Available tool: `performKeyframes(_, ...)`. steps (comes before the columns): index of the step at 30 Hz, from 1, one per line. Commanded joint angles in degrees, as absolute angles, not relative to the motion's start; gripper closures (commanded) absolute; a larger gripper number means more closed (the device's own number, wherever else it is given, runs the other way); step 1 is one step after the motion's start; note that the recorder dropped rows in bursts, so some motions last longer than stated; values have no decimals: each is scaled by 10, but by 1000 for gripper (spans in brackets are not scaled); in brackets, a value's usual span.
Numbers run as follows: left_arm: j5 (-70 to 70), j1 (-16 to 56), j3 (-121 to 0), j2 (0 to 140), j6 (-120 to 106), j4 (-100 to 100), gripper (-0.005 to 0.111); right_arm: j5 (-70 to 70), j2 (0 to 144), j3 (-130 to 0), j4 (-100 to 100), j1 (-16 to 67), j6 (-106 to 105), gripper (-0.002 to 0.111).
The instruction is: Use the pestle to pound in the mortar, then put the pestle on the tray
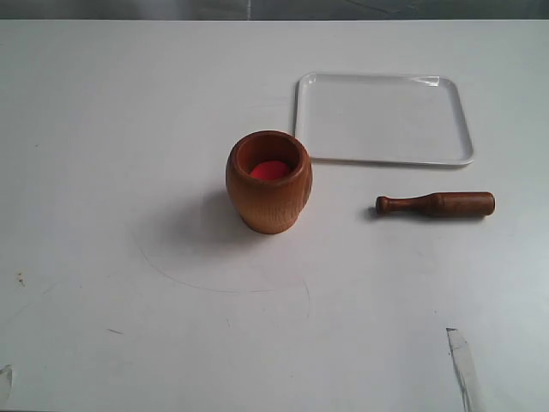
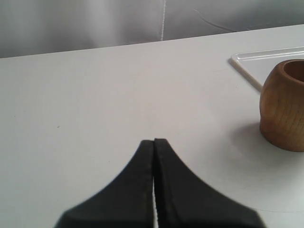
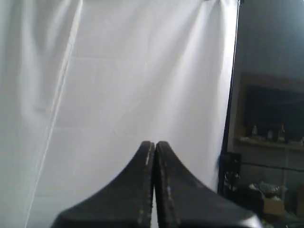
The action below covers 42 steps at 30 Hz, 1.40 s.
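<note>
1. Pestle (image 1: 436, 204): lies flat on counter (image 1: 129, 129), 3 o'clock of mortar (image 1: 268, 181), 6 o'clock of tray (image 1: 383, 160).
2. Left claw (image 2: 154, 140), right claw (image 3: 154, 142): both pressed together, empty.
3. Advice: right claw spreads, straddles pestle's thick half crosswise.

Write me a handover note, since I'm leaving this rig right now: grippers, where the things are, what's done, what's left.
Left gripper: shut, empty, low over the table.
Right gripper: shut, empty, aimed at a white backdrop.
Mortar: upright, red inside, by the tray's front left corner.
Pestle: lying on the table in front of the tray, knob end toward the mortar.
Done: nothing visible.
Left: grasp pestle, pound, set it on the tray.
</note>
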<state>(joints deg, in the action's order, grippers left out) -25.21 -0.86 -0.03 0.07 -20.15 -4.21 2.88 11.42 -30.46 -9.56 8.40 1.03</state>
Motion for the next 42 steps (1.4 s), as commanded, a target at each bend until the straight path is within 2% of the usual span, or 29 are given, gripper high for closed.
performKeyframes(1,-250,-4,0,0,-197,-38,107,115,211,-362,-89,81,-38,108)
performKeyframes(7,-250,-4,0,0,-197,-38,107,303,423,-460,129,81,-346,108)
performKeyframes(12,-250,-4,0,0,-197,-38,107,430,544,-521,286,81,-507,108)
performKeyframes(17,-250,-4,0,0,-197,-38,107,563,672,-557,348,81,-626,108)
performKeyframes(28,-250,-4,0,0,-197,-38,107,554,827,-577,337,96,-674,108)
performKeyframes(31,-250,-4,0,0,-197,-38,107,554,861,-597,298,138,-666,108)
performKeyframes(36,-250,-4,0,0,-197,-38,107,539,927,-604,119,225,-613,108)
performKeyframes(42,-250,-4,0,0,-197,-38,107,515,990,-604,34,274,-567,108)
